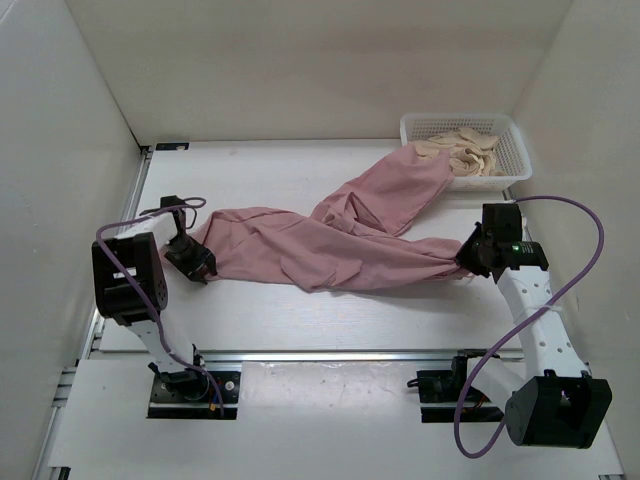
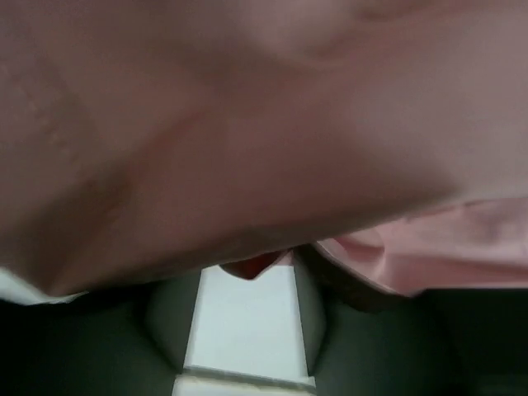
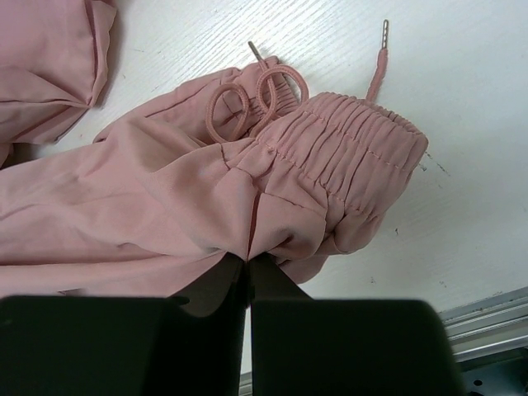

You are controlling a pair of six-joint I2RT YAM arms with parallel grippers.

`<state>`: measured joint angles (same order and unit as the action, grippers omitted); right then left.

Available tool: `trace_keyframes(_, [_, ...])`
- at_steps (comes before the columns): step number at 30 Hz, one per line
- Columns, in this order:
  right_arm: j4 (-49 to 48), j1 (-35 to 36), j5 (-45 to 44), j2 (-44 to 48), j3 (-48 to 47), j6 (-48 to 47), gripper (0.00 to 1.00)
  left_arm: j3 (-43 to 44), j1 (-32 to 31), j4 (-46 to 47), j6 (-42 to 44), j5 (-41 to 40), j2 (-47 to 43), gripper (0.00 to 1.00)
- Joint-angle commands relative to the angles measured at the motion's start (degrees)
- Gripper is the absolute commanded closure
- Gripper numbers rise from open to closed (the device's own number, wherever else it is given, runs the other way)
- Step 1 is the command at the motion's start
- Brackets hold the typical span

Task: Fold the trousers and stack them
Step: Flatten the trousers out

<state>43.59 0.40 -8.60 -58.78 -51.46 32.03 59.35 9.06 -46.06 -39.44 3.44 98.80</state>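
1. The trousers [image 1: 330, 245] are pink and lie across the middle of the table [image 1: 270, 170], from 9 o'clock to 3 o'clock.
2. One leg reaches up to the white basket [image 1: 517, 150] at 1 o'clock.
3. The right claw [image 1: 466, 256], at 3 o'clock, is pinched tight on the cloth beside the stretchy waistband [image 3: 346, 132].
4. The left claw [image 1: 195, 262] is at 9 o'clock, at the trousers' edge. Its jaws are still open, so it does not grip yet.

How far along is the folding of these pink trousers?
Nothing looks folded yet: the dusty-pink fabric trousers lie sprawled, one leg reaching the white plastic basket. The right gripper pinches them beside the elastic waistband; the left gripper sits at the opposite end. Folding and stacking remain.
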Motion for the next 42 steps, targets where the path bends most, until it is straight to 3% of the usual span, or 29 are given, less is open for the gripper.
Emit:
trace_keyframes(1, [-0.88, 0.12, 1.21, -0.01, 0.31, -0.21, 0.99, 2.52, 0.26, 1.15, -0.55, -2.12, 1.56, 0.53])
trace_keyframes(2, [-0.88, 0.12, 1.22, -0.01, -0.39, -0.21, 0.99, 3.13, 0.26, 1.15, -0.55, -2.12, 2.18, 0.62])
trace_keyframes(3, [-0.88, 0.12, 1.22, -0.01, -0.39, -0.21, 0.99, 4.88, 0.87, 1.15, 0.76, -2.65, 2.18, 0.82])
trace_keyframes(4, [-0.88, 0.12, 1.22, -0.01, -1.18, -0.21, 0.99, 5.94, 0.87, 1.15, 0.77, -2.65, 2.18, 0.9])
trace_keyframes(9, [-1.49, 0.12, 0.17, -4.38, -6.09, 0.39, 0.99, 22.17, 2.1, -9.53, 2.79, -3.44, 0.86, 0.9])
trace_keyframes(12, [-2.02, -1.01, 0.16, -12.97, -20.3, -0.12, 1.0, 42.54, 2.1, -14.65, 3.31, -0.99, 4.1, 0.9])
trace_keyframes(13, [-0.89, -1.8, 0.77, -15.46, -25.48, -0.91, 1.0, 56.35, 2.1, -19.37, 3.32, -0.46, 5.68, 0.9])
trace_keyframes(14, [2.25, -2.85, 0.78, -17.83, -31.19, -0.92, 1.0, 64.23, 2.1, -22.02, 3.32, -0.45, 9.35, 0.9])
trace_keyframes(15, [3.94, -2.87, 1.3, -21.68, -43.08, -0.92, 1.0, 72.66, 2.1, -25.27, 4.01, -0.45, 11.39, 0.9])
trace_keyframes(16, [5.0, -2.87, 1.31, -22.94, -48.42, -1.7, 1.0, 87.89, 2.71, -30.44, 4.02, 0.59, 13.15, 0.9])
trace_keyframes(17, [6.58, -2.87, 1.31, -23.65, -52.91, -1.71, 1.0, 92.56, 3.41, -31.01, 4.02, 1.64, 14.3, 0.9])
trace_keyframes(18, [7.2, -3.39, 1.31, -23.66, -59.48, -2.75, 1.0, 92.61, 4.38, -29.62, 4.02, 2.96, 12.14, 0.9])
trace_keyframes(20, [8.34, -3.39, 1.31, -22.35, -62.96, -3.37, 1.0, 83.6, 7.54, -23.33, 2.71, 6.39, 3.73, 0.9])
trace_keyframes(23, [9.66, -3.39, 1.83, -16.31, -58.86, -4.08, 1.0, 70.05, 9.74, -19.07, 2.7, 7.54, -4.81, 0.9])
trace_keyframes(25, [10.2, -3.39, -0.09, -12.08, -52.81, -3.56, 1.0, 65.04, 9.75, -18.54, 3.32, 7.54, -7.3, 0.9])
trace_keyframes(27, [11.68, -3.39, -2.11, -4.35, -40.17, -1.81, 1.0, 56.17, 9.75, -18.01, 4.11, 7.02, -10.9, 0.9])
trace_keyframes(30, [15.88, -3.39, -6.84, 7.86, -21.84, 2.67, 1.0, 39.66, 9.75, -16.35, 4.9, 6.49, -18.08, 0.9])
trace_keyframes(33, [22.47, -3.39, -10.98, 21.22, -11.14, 10.39, 0.98, 21.64, 9.75, -13.62, 4.9, 6.49, -26.61, 0.87])
trace_keyframes(34, [27.29, -3.39, -12.3, 27.08, -7.37, 14.25, 0.76, 18.55, 9.75, -13.61, 4.9, 6.49, -28.12, 0.55])
trace_keyframes(36, [28.91, -3.39, -11.44, 31.61, -6.55, 15.77, 0.35, 15.53, 10.8, -14.31, 6.65, 5.08, -29.72, 0.06])
trace_keyframes(37, [28.92, -3.39, -11.44, 34.15, -6.55, 16.74, 0.22, 15.53, 10.8, -14.32, 7.35, 5.08, -29.72, 0.0])
trace_keyframes(38, [28.05, -3.39, -11.44, 34.17, -7.42, 16.75, 0.12, 17.18, 10.8, -15.36, 8.93, 6.13, -29.11, 0.0])
trace_keyframes(42, [17.87, -3.39, -9.17, 26.38, -12.85, 11.16, 0.05, 29.38, 10.8, -17.66, 9.99, 8.76, -26.74, 0.0])
